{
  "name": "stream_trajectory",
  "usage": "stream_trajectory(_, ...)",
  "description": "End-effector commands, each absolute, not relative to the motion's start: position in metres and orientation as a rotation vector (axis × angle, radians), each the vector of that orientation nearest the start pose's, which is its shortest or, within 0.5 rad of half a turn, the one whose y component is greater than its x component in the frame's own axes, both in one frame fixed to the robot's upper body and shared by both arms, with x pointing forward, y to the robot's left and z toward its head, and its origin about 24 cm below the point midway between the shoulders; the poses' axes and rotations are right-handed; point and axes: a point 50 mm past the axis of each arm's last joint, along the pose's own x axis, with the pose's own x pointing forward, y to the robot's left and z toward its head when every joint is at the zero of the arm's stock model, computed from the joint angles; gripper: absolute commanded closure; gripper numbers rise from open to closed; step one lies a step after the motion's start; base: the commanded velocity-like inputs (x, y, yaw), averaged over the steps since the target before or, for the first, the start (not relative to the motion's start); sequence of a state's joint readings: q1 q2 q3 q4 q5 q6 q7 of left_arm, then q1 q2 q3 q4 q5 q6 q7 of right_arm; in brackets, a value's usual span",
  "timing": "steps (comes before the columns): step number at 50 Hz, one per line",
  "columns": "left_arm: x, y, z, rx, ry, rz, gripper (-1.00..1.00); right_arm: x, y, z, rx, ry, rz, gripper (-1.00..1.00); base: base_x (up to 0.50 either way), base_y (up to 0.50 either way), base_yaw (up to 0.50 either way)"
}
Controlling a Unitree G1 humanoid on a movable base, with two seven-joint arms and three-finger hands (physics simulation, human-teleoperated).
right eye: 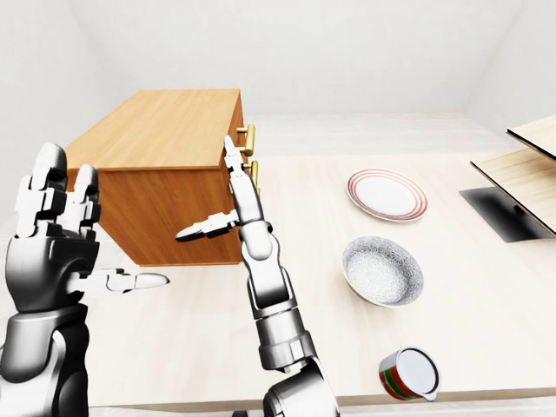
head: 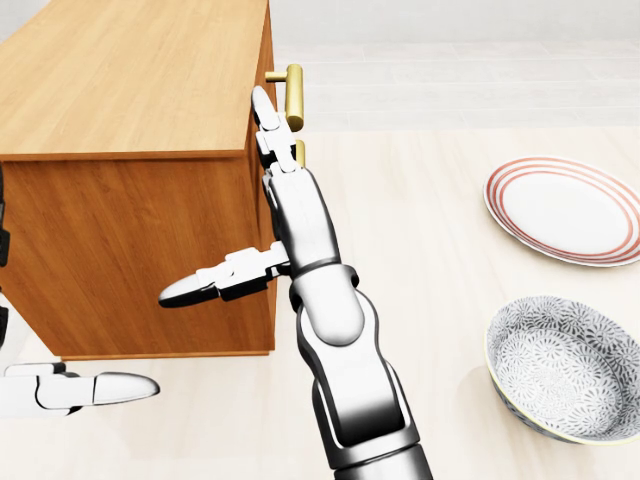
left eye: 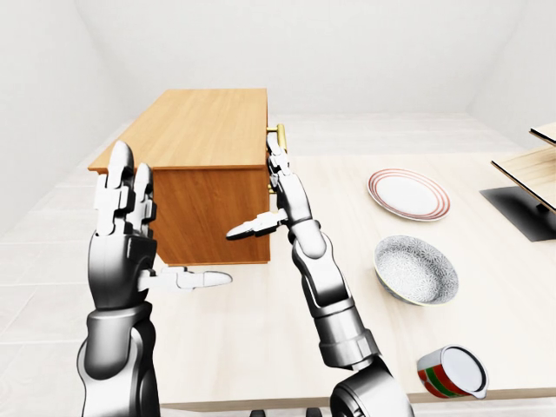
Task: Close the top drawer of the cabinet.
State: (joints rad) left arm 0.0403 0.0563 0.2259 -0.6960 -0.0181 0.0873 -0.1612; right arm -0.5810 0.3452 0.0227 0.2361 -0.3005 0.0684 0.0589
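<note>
A bare simulated room, plain white walls and pale floor, set up like a home dining corner. To the right of the raised right hand (left eye: 280,187) lie a striped plate (left eye: 409,194), a patterned bowl (left eye: 416,269) and an upright mug (left eye: 452,373) on a light table (left eye: 261,347); a wooden cabinet (left eye: 195,165) stands just left of that hand.

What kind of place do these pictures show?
Probably a simulated dining or kitchen tabletop: a wooden cabinet stands on a pale table beside a striped plate, a patterned bowl and a mug.
</note>
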Motion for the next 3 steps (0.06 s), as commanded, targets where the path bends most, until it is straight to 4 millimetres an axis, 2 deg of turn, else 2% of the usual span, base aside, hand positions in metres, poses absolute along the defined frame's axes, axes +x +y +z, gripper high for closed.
stream_trajectory(1, 0.2055, 0.1951, 0.1754, 0.128, -0.536, 0.051, -1.00, 0.3048, 0.0486, 0.0675, -0.144, 0.095, 0.645, -1.00, 0.00, 0.00, 0.01)
stream_trajectory(3, 0.2053, 0.1960, 0.1760, 0.125, -0.539, 0.055, -1.00, 0.3055, 0.0483, 0.0682, -0.140, 0.093, 0.644, -1.00, 0.00, 0.00, 0.00)
